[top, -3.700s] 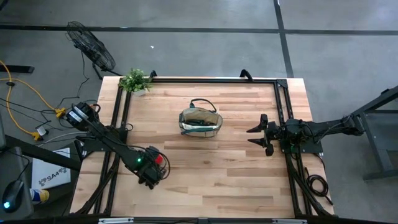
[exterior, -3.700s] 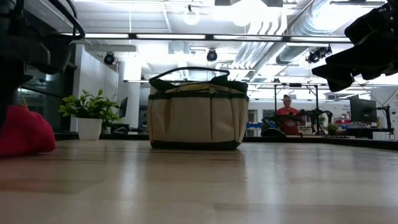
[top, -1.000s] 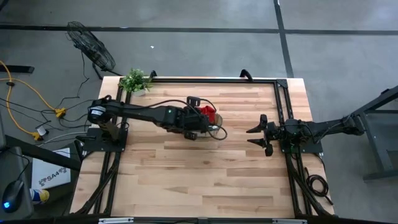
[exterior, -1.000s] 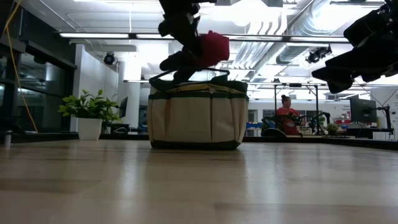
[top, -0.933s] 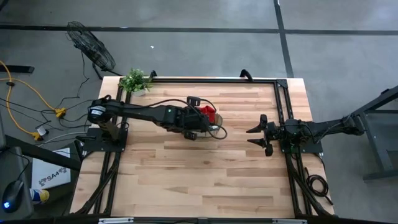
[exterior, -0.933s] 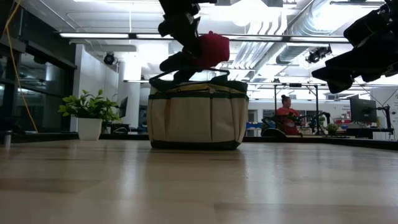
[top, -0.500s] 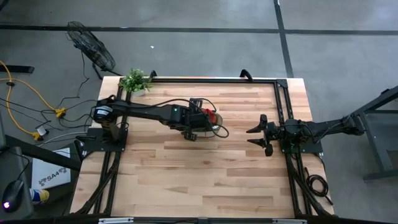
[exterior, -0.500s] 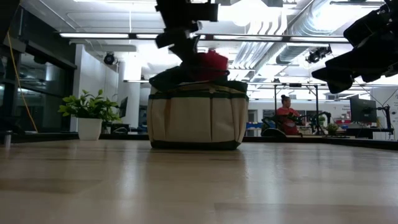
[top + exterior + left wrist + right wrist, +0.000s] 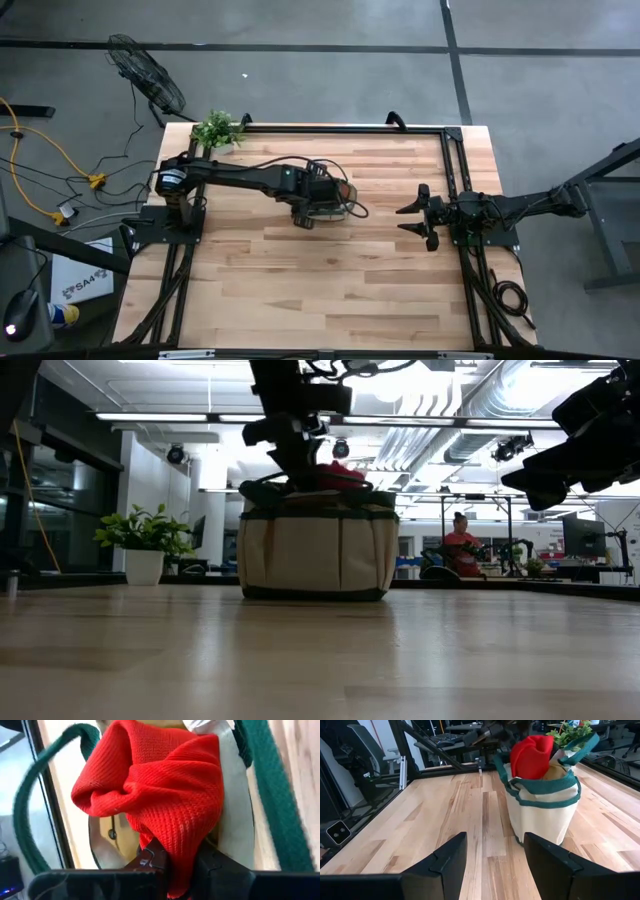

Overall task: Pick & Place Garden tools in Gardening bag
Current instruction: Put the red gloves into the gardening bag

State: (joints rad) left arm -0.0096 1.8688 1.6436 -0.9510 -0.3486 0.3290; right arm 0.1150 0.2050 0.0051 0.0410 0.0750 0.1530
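The tan gardening bag (image 9: 340,207) with dark green trim stands upright on its base at the table's middle. It also shows in the low view (image 9: 315,550) and the right wrist view (image 9: 545,805). My left gripper (image 9: 181,870) is at the bag's mouth, shut on the red glove (image 9: 160,795). The glove's top shows just above the rim (image 9: 340,473). My right gripper (image 9: 495,862) waits open and empty near the table's right edge (image 9: 412,217). Trowels and shears are not in view. My left gripper pinches a bunched fold of the red glove's knit fabric (image 9: 182,855) between its two fingers, several layers together. The fingers come from above, pointing down into the bag's mouth. The rest of the glove bulges beyond the fingertips, inside the green-trimmed rim.
A small green plant in a white pot (image 9: 217,130) stands at the table's far left corner. The bag's dark green handle loops (image 9: 30,815) lie around the glove. Bare wood lies in front of the bag (image 9: 330,280). A person (image 9: 463,540) is in the room beyond.
My left gripper has gone down with the red glove, from above the bag's rim into its mouth. The glove, held clear above the bag a second ago, now sits mostly inside, with only its top over the rim. The bag has stayed in place.
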